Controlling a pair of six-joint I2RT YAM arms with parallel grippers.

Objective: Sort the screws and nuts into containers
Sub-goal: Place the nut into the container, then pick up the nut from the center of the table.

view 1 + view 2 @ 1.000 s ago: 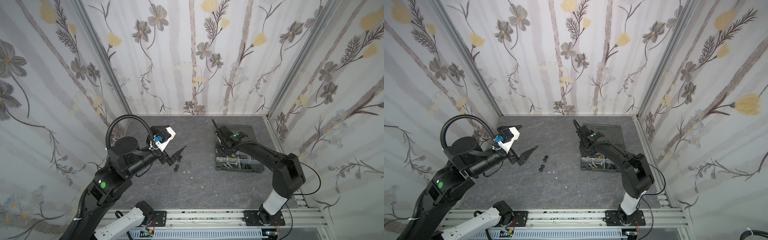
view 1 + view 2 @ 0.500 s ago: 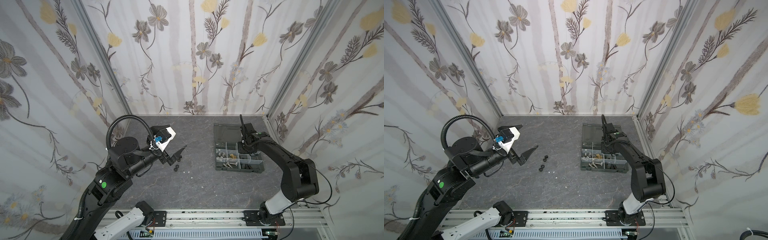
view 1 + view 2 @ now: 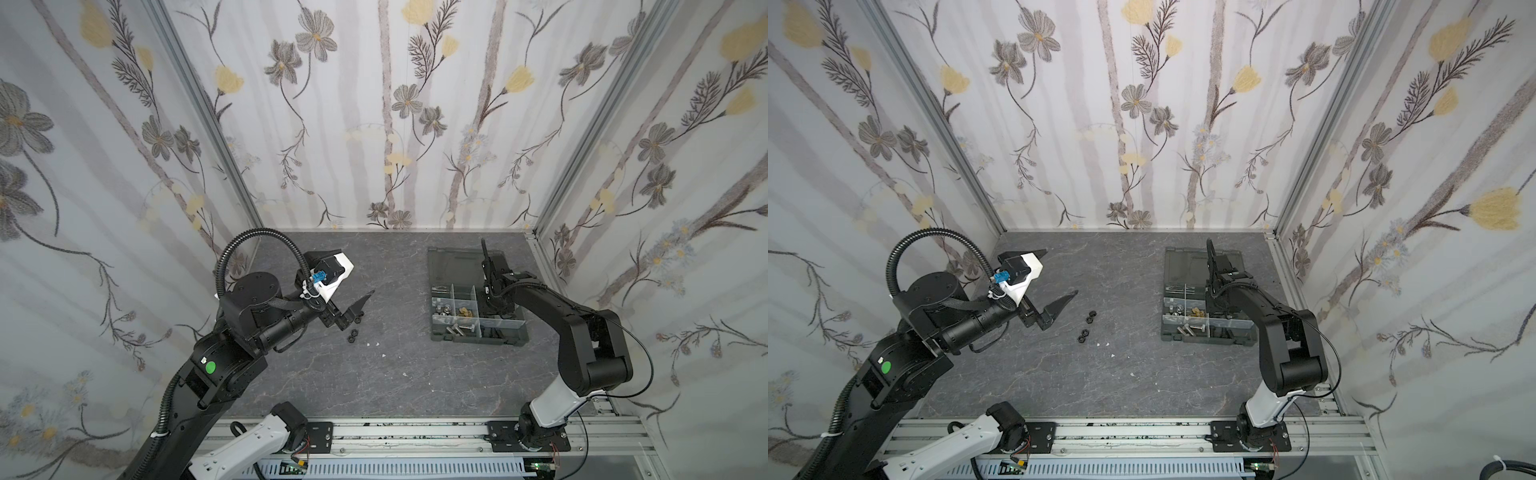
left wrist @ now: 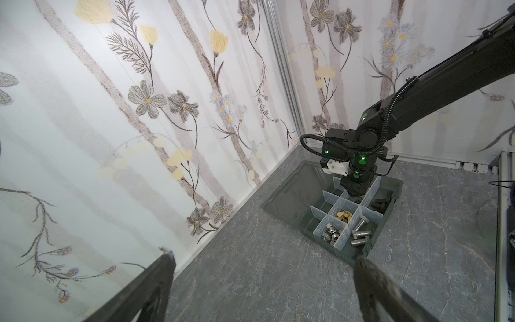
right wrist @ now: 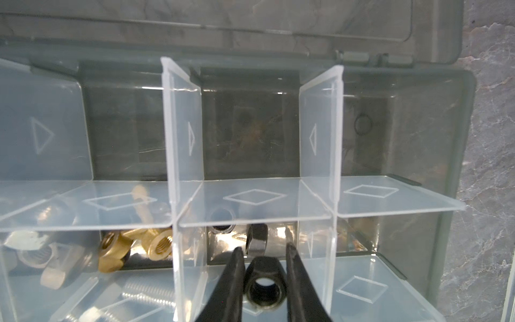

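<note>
Floral wallpaper walls in a grey marbled table (image 3: 395,374). At its 3 o'clock sits the box (image 3: 465,338), lid open. Above a compartment (image 5: 250,239) holding two black nuts, the right end effector (image 5: 263,246) pinches one black nut (image 5: 264,281) between barely parted fingers, bore facing the wrist camera. Loose nuts (image 3: 1086,328), count unclear, lie at the box's 9 o'clock. The left end effector (image 3: 1059,271) gapes wide, empty.

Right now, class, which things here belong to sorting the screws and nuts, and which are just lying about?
Belong:
black nut in the right pincer
loose black nuts on the table
divided box
silver bolts
silver nuts
brass nuts

Lying about:
white specks
metal rail in front
</note>
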